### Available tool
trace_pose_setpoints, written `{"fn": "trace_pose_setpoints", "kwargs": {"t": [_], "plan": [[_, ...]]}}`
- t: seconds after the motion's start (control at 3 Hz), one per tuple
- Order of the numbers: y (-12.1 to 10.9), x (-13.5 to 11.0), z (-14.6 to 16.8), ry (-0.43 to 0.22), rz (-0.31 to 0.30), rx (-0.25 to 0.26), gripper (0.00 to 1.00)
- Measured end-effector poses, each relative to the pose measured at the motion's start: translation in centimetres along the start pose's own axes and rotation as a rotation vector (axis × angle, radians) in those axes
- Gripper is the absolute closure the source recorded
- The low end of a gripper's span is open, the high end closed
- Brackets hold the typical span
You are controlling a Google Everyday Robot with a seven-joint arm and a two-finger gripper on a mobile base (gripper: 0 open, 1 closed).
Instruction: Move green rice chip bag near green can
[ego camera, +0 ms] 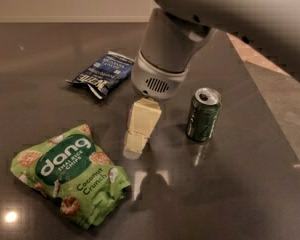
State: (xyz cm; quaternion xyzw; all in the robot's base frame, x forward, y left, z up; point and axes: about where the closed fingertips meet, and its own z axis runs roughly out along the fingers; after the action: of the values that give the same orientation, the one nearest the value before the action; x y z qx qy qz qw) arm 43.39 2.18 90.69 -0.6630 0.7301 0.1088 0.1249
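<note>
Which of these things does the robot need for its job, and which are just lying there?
For the job:
green rice chip bag, lying front left
green can, standing upright on the right
gripper, low over the table between them

Just lying about:
dark blue snack packet, farther back, behind the bag

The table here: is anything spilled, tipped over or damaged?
Nothing stands out. The green can stands upright with no spill around it, the green rice chip bag and the dark blue packet lie flat on the table, and the gripper hangs between bag and can.
</note>
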Motion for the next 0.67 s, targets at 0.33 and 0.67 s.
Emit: {"fn": "trace_pose_setpoints", "kwargs": {"t": [0.33,0.67], "plan": [[1.2,-1.7,1.8,-0.001,0.009,-0.029,0.00],[2.5,-3.2,3.2,0.006,0.002,-0.036,0.00]]}}
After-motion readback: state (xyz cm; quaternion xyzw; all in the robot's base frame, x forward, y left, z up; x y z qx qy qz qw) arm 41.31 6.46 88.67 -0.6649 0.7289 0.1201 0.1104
